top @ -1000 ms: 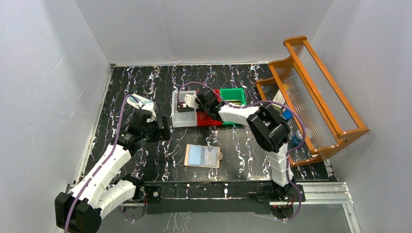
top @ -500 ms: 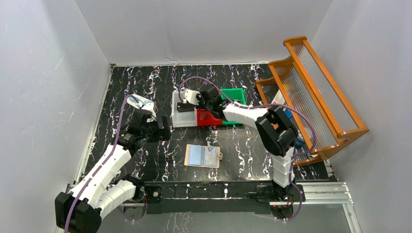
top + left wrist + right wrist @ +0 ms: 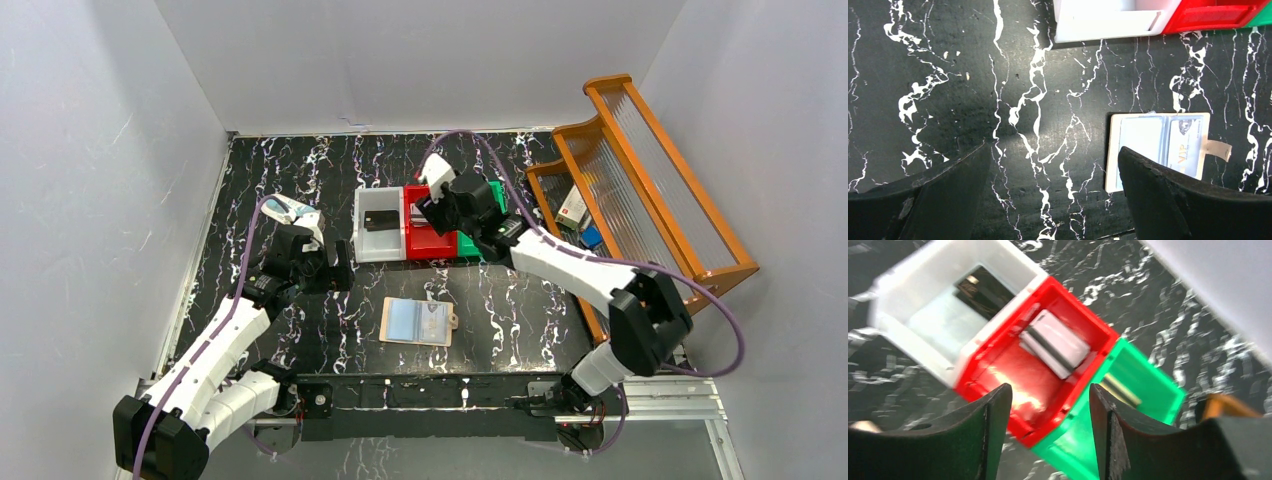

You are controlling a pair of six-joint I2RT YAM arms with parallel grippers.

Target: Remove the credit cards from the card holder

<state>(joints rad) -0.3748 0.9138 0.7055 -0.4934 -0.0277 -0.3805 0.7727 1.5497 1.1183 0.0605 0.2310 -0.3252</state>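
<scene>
Card holder (image 3: pixel 417 322) lies open flat on the marble table (image 3: pixel 270 180), near the front edge, between the 2 arms. 1 pale card (image 3: pixel 1184 145) marked VIP sits in its right pocket. Left claw (image 3: pixel 1053 150) hovers just left of it, jaws spread wide, nothing in them. Right claw (image 3: pixel 1050 390) hangs over the red bin (image 3: pixel 998 375), jaws apart, holding nothing. A silver-grey card (image 3: pixel 1055 342) lies in that bin, a black card (image 3: pixel 980 290) in the white bin (image 3: pixel 943 322) beside it.
</scene>
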